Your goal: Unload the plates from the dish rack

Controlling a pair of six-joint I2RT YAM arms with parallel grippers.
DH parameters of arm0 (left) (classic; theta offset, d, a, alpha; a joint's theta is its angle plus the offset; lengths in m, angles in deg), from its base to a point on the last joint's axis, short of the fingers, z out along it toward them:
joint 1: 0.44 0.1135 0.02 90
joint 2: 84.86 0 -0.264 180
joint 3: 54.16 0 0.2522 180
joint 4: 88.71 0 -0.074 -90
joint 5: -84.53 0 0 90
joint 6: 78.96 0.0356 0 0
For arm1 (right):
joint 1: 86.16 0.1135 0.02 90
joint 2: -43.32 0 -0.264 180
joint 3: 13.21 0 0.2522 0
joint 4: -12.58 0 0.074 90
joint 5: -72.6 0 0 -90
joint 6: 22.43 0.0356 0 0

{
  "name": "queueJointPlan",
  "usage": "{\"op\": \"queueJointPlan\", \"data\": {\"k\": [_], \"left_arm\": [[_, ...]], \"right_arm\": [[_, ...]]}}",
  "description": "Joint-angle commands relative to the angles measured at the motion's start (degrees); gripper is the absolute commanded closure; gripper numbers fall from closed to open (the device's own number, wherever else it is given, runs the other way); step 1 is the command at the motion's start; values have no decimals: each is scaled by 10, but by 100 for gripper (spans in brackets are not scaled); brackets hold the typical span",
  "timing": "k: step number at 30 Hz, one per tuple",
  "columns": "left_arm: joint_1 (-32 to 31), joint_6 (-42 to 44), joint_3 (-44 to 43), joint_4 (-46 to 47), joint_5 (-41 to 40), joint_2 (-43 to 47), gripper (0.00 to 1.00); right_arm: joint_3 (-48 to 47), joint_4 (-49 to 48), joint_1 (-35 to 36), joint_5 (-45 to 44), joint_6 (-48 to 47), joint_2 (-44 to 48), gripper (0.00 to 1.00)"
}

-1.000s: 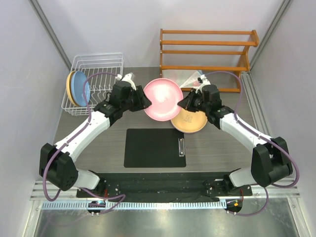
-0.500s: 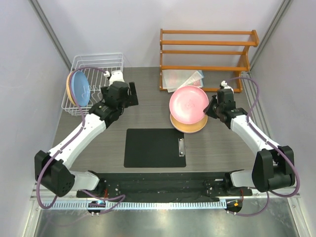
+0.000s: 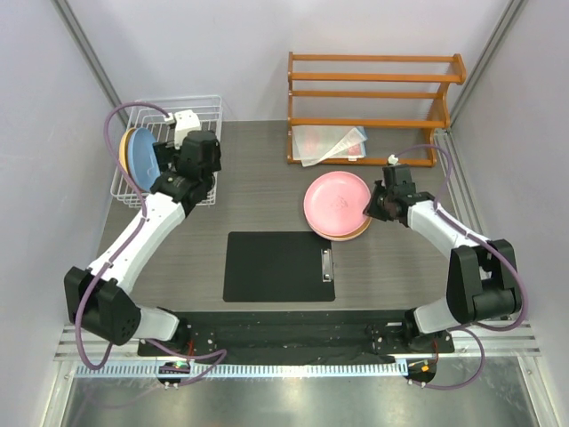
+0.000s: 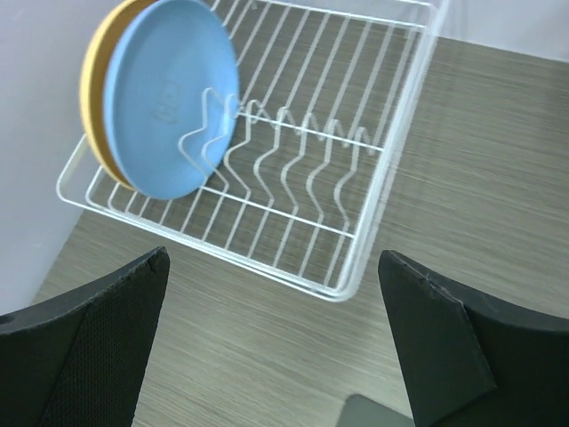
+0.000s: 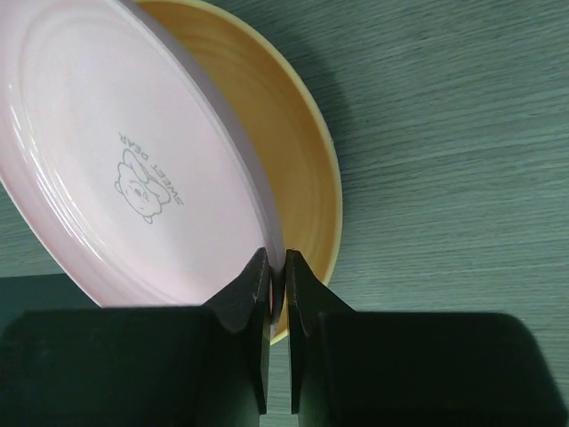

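Right gripper [image 5: 276,263] pinches the pink plate [image 5: 116,151] atop the orange plate [image 5: 300,169]. Left gripper [image 4: 274,258], jaws apart, faces the dish rack [image 4: 351,289]; its blue plate [image 4: 169,98] and yellow plate [image 4: 92,98] remain

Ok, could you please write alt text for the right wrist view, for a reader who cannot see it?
Two black fingers pinch the rim of a pink plate, which overlaps an orange-yellow plate beneath it on a wood-grain table. The pink plate carries a small bear drawing.
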Motion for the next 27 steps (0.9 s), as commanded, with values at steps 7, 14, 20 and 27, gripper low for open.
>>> {"op": "queueJointPlan", "data": {"k": [7, 14, 20, 27], "left_arm": [[122, -7, -40, 14, 46, -46, 0], [176, 4, -70, 15, 49, -87, 1], [221, 21, -103, 22, 36, -138, 1], [266, 42, -140, 54, 45, -196, 1]], "right_arm": [[-44, -19, -2, 18, -30, 4, 47], [-63, 20, -2, -58, -44, 66, 32], [-66, 26, -1, -92, -50, 96, 26], [-74, 19, -1, -71, -48, 50, 26]]}}
